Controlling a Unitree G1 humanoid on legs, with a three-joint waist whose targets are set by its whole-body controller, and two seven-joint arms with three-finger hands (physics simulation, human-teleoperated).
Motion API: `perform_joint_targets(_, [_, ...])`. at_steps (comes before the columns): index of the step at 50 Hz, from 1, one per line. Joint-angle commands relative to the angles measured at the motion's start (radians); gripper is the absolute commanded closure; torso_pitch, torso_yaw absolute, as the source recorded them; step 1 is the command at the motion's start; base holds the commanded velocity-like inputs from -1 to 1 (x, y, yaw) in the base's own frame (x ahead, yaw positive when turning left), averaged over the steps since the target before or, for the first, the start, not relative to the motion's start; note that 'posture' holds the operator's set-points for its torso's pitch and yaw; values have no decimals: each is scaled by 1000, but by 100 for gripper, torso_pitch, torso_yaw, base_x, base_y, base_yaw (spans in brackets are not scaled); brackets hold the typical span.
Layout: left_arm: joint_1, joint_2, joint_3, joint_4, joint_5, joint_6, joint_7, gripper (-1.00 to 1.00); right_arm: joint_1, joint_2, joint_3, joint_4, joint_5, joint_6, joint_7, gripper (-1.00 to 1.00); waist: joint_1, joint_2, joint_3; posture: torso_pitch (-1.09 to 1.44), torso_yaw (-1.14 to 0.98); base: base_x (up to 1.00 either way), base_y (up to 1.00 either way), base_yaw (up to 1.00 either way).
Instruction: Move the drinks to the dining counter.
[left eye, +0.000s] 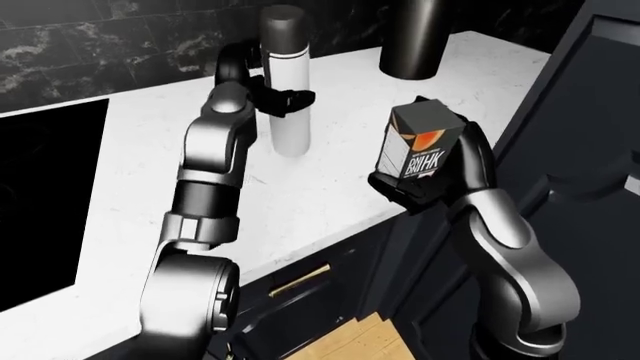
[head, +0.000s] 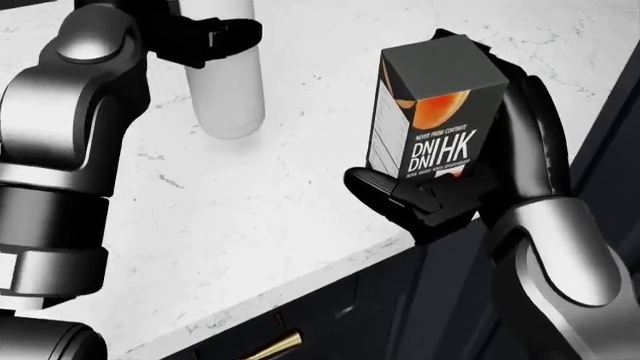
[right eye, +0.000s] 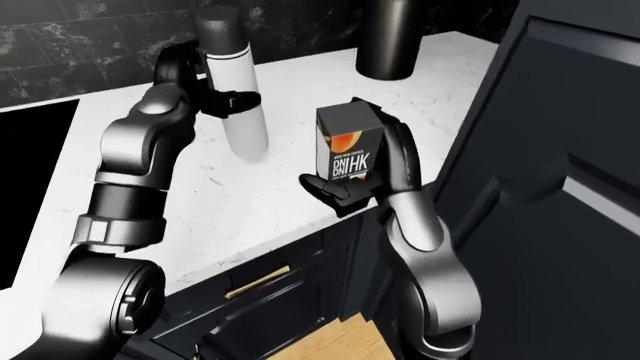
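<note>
- Nearest, the right hand (head: 470, 187) grips a dark drink carton (head: 430, 112), fingers wrapped round its lower half and far side, one finger crossing under its printed face. The carton stands upright, lifted off the white marble counter (head: 280, 202), hanging over the counter's edge above the dark cabinets (left eye: 330, 292).
- The carton looks stiff-walled but crushable: probably light, with flat smooth faces that could slide under a weak pinch. A hold low on the body, with support beneath, seems the safe one; squeezing the middle hard would likely dent it.
- Farther off, the left hand (left eye: 275, 101) closes on the tall white bottle (left eye: 288, 112) just below its dark cap (left eye: 282, 19), fingers reaching round its upper body. Whether they press firmly I cannot tell. The bottle is held upright, just off the counter.
- The bottle looks rigid, round and slick, and being tall it may tip if pushed up high; a grip nearer its middle would likely carry steadier.
- Farthest, a dark cylinder (left eye: 412, 37) stands on the counter near the wall, well apart from both hands.
</note>
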Motion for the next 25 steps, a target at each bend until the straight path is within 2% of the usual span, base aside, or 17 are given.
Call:
perform_joint_targets(1, [-42,6,3,-59,1,-14,-2,100,-31,-4,-13,-50,0,-42,-2,100,-2,4,-48,0,0,-60,0,0])
perform_joint_targets(4, [-37,8,6,-71,2,-9,-4,100,-22,-2,-11,-50,1,-47,2,100,0,5,-58,0,0,-86,0,0])
perform_joint_targets(8, [-34,9,7,-89,2,2,-5,100,-22,0,-9,-58,0,-40,1,100,-5,3,-47,0,0,-100,1,0])
perform_joint_targets(11, [-32,11,8,-95,2,5,-6,100,-20,2,-4,-56,-3,-43,3,100,-7,-20,-31,0,0,-100,3,0])
perform_joint_targets(13, [-30,11,9,-101,1,8,-7,100,-18,3,-2,-51,-6,-49,5,100,-9,-42,-38,0,0,-100,4,0])
perform_joint_targets(14, [-30,10,9,-101,1,7,-6,100,-17,3,-1,-51,-7,-51,6,100,-5,-43,-40,0,0,-100,4,0])
perform_joint_targets(19, [-30,9,7,-114,0,17,-7,100,-17,5,-2,-50,-11,-52,11,100,11,-22,-36,0,0,-100,6,0])
perform_joint_targets(21, [-27,9,7,-125,0,23,-7,100,-16,6,-2,-51,-11,-52,11,100,19,-7,-32,0,0,-100,6,0])
perform_joint_targets(22, [-27,9,7,-123,0,21,-7,100,-15,6,-3,-52,-11,-51,11,100,23,8,-28,0,0,-100,6,0])
perform_joint_targets(23, [-28,9,6,-121,0,20,-8,100,-16,7,-4,-56,-10,-47,11,100,26,32,-26,0,0,-100,7,0])
perform_joint_targets(24, [-28,8,6,-125,0,23,-8,100,-16,7,-4,-55,-10,-48,11,100,31,81,-32,0,0,-100,6,0])
perform_joint_targets(25, [-28,8,6,-126,1,24,-8,100,-19,7,-6,-60,-9,-42,10,100,36,61,-16,0,0,-100,6,0])
